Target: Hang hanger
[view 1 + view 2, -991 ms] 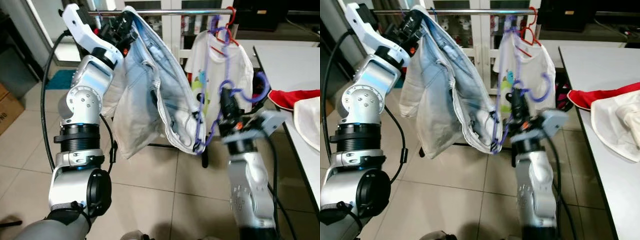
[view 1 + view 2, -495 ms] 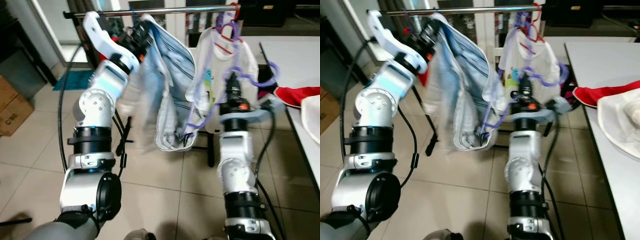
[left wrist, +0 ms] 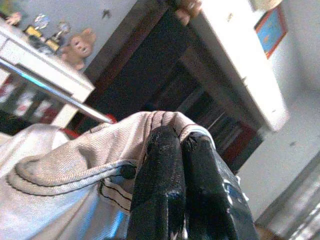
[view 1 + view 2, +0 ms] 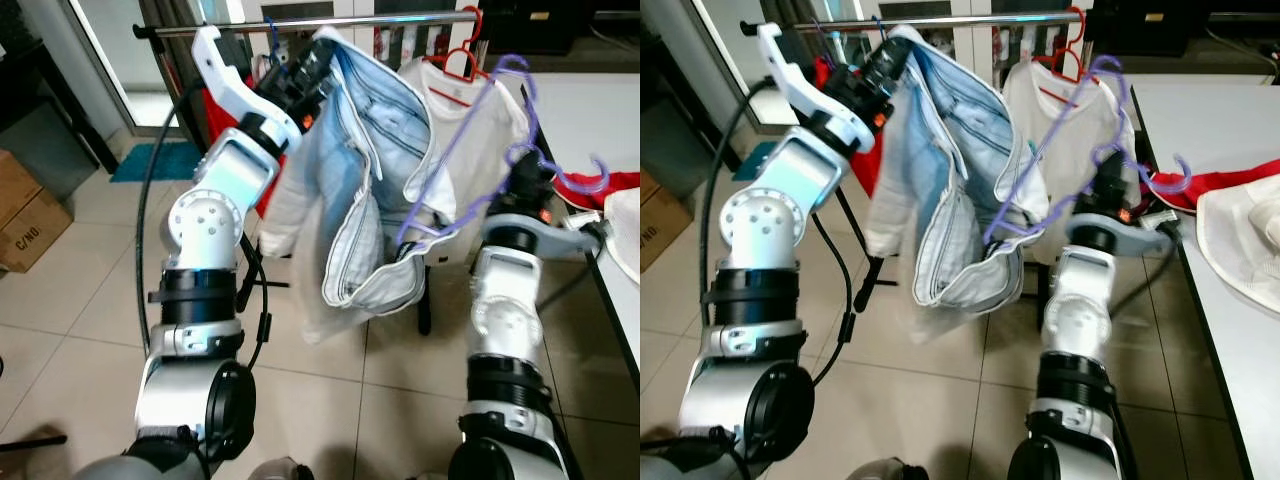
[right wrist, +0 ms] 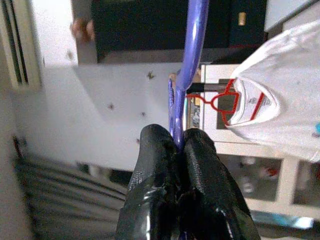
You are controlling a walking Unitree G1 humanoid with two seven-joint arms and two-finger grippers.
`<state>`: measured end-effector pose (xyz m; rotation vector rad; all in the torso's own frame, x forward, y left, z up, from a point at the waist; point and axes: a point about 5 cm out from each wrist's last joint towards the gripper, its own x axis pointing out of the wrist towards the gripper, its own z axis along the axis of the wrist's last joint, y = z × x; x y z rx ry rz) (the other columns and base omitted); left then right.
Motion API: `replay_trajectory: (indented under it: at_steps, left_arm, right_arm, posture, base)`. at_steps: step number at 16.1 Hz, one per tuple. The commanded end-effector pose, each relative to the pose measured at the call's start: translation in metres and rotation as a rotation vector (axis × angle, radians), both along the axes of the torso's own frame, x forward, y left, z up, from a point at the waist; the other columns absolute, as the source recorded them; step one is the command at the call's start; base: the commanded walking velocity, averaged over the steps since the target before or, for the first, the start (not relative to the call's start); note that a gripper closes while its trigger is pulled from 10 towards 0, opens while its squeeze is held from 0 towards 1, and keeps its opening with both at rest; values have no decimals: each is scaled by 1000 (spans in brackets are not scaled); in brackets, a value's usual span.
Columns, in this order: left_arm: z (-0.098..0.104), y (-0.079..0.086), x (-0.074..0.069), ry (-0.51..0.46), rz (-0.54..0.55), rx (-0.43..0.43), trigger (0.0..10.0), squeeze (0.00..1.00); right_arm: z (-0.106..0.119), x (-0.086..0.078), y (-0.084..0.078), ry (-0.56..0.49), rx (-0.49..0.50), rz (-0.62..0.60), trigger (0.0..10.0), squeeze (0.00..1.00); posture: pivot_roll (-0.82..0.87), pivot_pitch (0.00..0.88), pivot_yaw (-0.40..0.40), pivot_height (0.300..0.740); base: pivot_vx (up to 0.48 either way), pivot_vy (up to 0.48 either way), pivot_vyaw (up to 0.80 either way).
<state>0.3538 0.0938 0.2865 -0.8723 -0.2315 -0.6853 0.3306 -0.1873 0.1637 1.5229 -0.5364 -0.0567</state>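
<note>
Purple hanger, gripped in the right gripper's closed fingers, has moved sideways; left gripper still pinches the jeans.

Metal rail w/ white tee on red hanger; white table w/ red cloth.
</note>
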Motion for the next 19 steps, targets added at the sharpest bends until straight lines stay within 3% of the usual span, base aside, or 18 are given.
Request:
replay_trajectory:
  at_steps: [1,2,4,5,7,8,9,10,11,12,13,14,15,16,17,18,19]
  left_arm:
    - [17,17,-8,-97,18,-85,0,0]
    - [19,20,-11,-109,-1,-133,0,0]
    - [25,31,-25,-154,-149,-336,0,0]
    - [22,32,-28,-154,-197,-358,0,0]
    - [2,25,-33,-101,-296,-187,0,0]
    - [-19,11,-38,-31,-346,-53,0,0]
    - [-26,4,-39,-4,-359,5,0,0]
    - [-40,-11,-45,-4,-378,242,0,0]
    - [-58,-26,-53,-60,-401,540,0,0]
    - [-65,-29,-56,-86,-408,625,0,0]
    - [-80,-27,-54,-120,-364,832,0,0]
    - [-85,-25,-53,-132,-345,903,0,0]
    - [-97,-14,-46,-119,-274,1031,0,0]
    - [-102,-7,-43,-106,-232,1071,0,0]
    - [-106,10,-36,-83,-125,1116,0,0]
    - [-106,18,-32,-77,-62,1124,0,0]
    - [-101,42,-23,-27,127,1079,0,0]
  right_arm:
    - [15,3,42,-99,152,130,10000,0]
    - [17,2,42,-126,183,151,10000,0]
    - [25,-6,37,-238,295,228,10000,0]
    - [27,-7,36,-258,319,248,10000,0]
    - [26,-5,41,-243,320,296,10000,0]
    - [25,-2,46,-229,365,324,10000,0]
    - [24,-1,48,-223,376,331,10000,0]
    - [25,0,53,-224,391,352,10000,0]
    - [29,1,58,-238,382,378,10000,0]
    - [31,1,59,-243,382,384,10000,0]
    - [36,0,59,-249,311,380,10000,0]
    - [38,0,59,-250,280,378,10000,0]
    - [45,-1,54,-271,224,356,10000,0]
    - [49,-1,49,-282,200,338,10000,0]
    - [58,-2,35,-282,88,276,10000,0]
    - [63,-2,30,-280,15,247,10000,0]
    - [78,-6,21,-290,-180,193,10000,0]
  posture:
    - [-80,0,125,740]
    - [-83,0,123,740]
    - [-87,0,108,740]
    - [-87,0,104,740]
    - [-87,0,99,740]
    - [-87,0,96,740]
    - [-87,0,96,740]
    - [-87,0,96,740]
    - [-87,0,91,740]
    - [-89,0,92,740]
    - [-90,0,95,740]
    - [-90,0,95,740]
    - [-93,0,99,740]
    - [-95,0,100,740]
    - [-97,0,100,740]
    - [-97,0,100,740]
    - [-99,0,97,740]
  base:
    - [0,0,0]
    - [0,0,0]
    - [0,0,0]
    - [0,0,0]
    - [0,0,0]
    - [0,0,0]
    - [0,0,0]
    - [0,0,0]
    - [0,0,0]
    - [0,0,0]
    - [0,0,0]
    - [0,0,0]
    - [0,0,0]
    - [0,0,0]
    - [0,0,0]
    - [0,0,0]
    - [0,0,0]
